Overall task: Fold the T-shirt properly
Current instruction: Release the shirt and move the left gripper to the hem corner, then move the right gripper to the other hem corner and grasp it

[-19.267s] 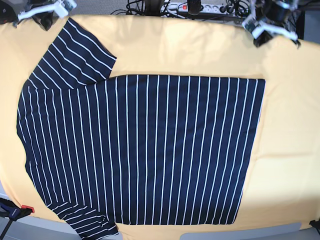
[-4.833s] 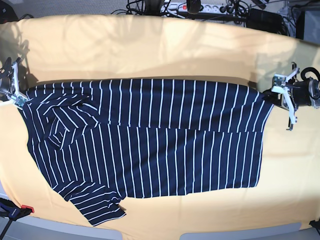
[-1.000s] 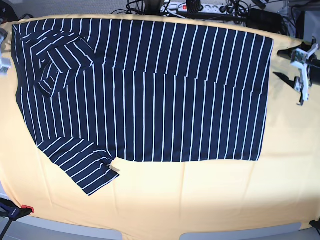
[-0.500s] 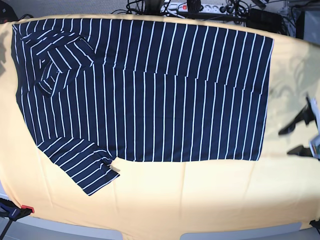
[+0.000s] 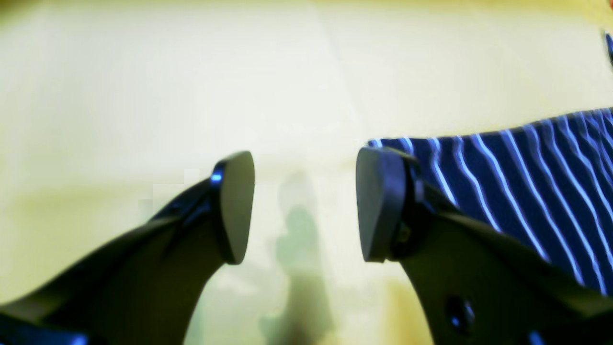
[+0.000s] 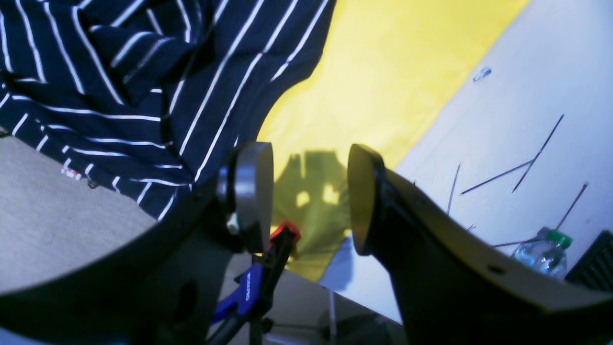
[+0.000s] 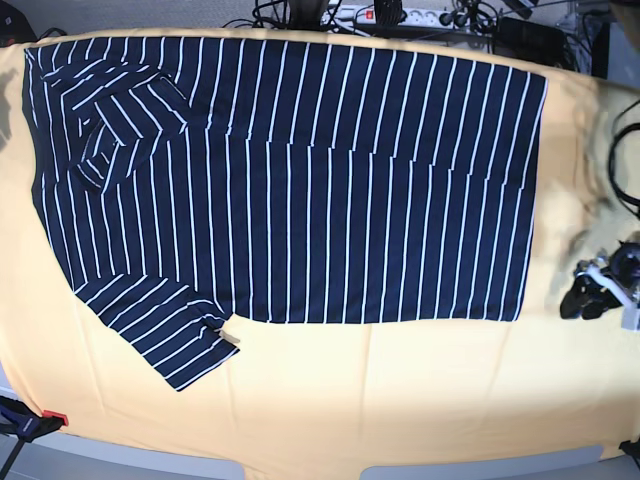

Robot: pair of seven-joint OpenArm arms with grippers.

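The T-shirt point(image 7: 290, 180) is spread flat across the far part of the yellow-covered table point(image 7: 400, 400). The left claw point(image 7: 592, 292) is positioned near the shirt's near right corner, jaws spread, nothing gripped. The right claw point(image 6: 309, 191) is likewise spread and empty, beside the shirt's edge.

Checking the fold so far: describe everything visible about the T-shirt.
The T-shirt is dark navy cloth with thin white stripes, lying flat on the yellow table cover. One sleeve is folded over its body at the base view's upper left; the other sticks out at lower left. No claw touches it.
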